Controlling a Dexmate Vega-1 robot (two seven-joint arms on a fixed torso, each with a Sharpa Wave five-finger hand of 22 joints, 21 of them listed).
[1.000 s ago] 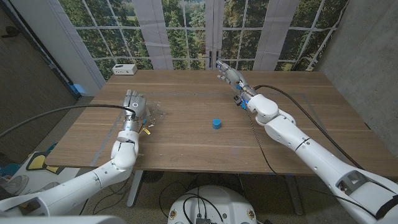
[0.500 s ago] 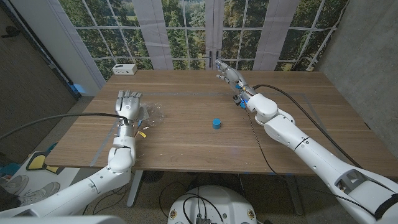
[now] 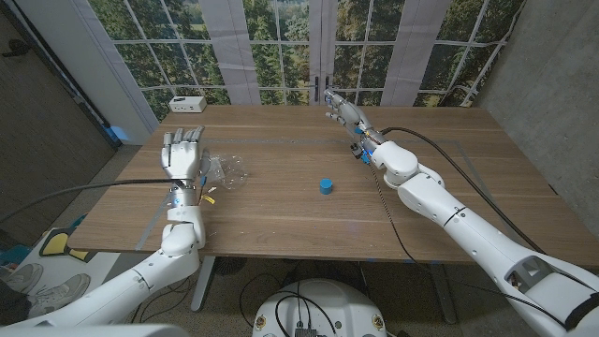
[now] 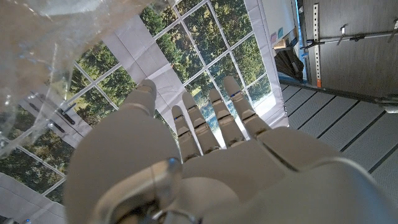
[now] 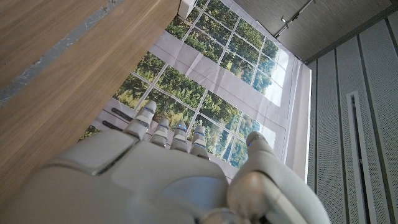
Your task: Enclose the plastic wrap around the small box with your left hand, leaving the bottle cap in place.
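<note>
Plastic wrap (image 3: 225, 171) crumpled on the left part of the wooden table (image 3: 281, 206), just right of the left hand (image 3: 183, 157); seen also as a clear wrinkled sheet (image 4: 43, 43) in the left wrist view. Small box not made out through the wrinkles, so long axis and heading cannot be told. Since a second ago: left hand lifted off the wrap, turned upright and raised higher, now released with fingers (image 3: 185, 140) spread and holding nothing (image 4: 205, 162). Wrap left lying much as before.

Farther back at the left corner: small white device (image 3: 188, 103) near the window. Yellow-marked bit (image 3: 208, 197) by the left wrist, too small to identify.

At centre: blue bottle cap (image 3: 325, 186) standing alone, well apart from the wrap, unmoved. Nothing between cap and wrap.

At right: right hand (image 3: 343, 109) raised near the far edge, fingers extended, empty (image 5: 155, 168), unchanged. Black cable (image 3: 440, 145) trailing along the right arm.
</note>
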